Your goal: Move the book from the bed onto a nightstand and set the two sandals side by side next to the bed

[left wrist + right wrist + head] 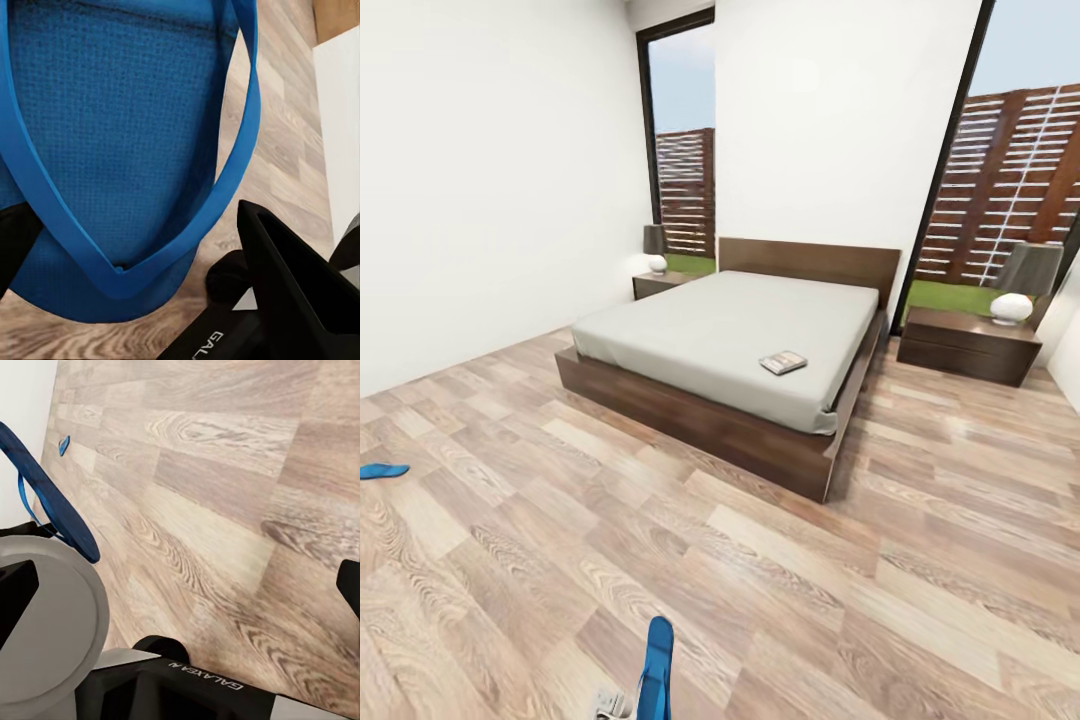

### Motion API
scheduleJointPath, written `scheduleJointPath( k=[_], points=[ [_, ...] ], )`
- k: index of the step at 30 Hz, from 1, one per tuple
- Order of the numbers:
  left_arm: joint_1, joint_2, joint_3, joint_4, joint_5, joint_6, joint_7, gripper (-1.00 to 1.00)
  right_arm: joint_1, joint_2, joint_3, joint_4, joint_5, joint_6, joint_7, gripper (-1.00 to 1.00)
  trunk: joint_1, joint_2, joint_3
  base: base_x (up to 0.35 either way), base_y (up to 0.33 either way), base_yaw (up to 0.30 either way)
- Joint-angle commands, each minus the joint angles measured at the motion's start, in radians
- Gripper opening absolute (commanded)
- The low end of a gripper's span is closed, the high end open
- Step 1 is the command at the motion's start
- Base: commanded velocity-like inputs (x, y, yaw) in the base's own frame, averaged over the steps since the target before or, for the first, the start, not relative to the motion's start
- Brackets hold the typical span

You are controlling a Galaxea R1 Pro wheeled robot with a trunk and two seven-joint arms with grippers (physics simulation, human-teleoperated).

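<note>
Left end effector [142,255] grips one sandal [120,127] (book [783,362] on bed [710,340])

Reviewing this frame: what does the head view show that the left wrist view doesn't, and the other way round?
Head view: the bed with the book lying on its mattress, a nightstand at either side, and a second sandal flat on the floor, far from the bed. Left wrist view: close up, the strap and textured footbed of the raised sandal, between the left gripper and its black fingers. Shared: that same blue sandal, and the wood-plank floor.
</note>
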Motion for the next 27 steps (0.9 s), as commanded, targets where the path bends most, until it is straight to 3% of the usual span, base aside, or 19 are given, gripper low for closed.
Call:
scheduleJointPath(
  k=[1,21,27],
  points=[
    [0.0,0.001,-0.009,0.0,0.007,-0.005,0.005,-1.0,0.0,0.0,-0.002,0.0,-0.004,0.01,0.004,1.0,0.0,0.0,-0.001,0.316,0.077,0.0],
    [0.0,0.001,-0.009,0.0,0.007,-0.005,0.005,-1.0,0.0,0.0,-0.002,0.0,-0.003,0.01,0.004,1.0,0.0,0.0,-0.001,0.316,0.079,0.002],
    [0.0,0.001,-0.009,0.0,0.007,-0.005,0.005,-1.0,0.0,0.0,-0.002,0.0,-0.003,0.01,0.003,1.0,0.0,0.0,-0.001,0.316,0.08,0.111]
  ],
)
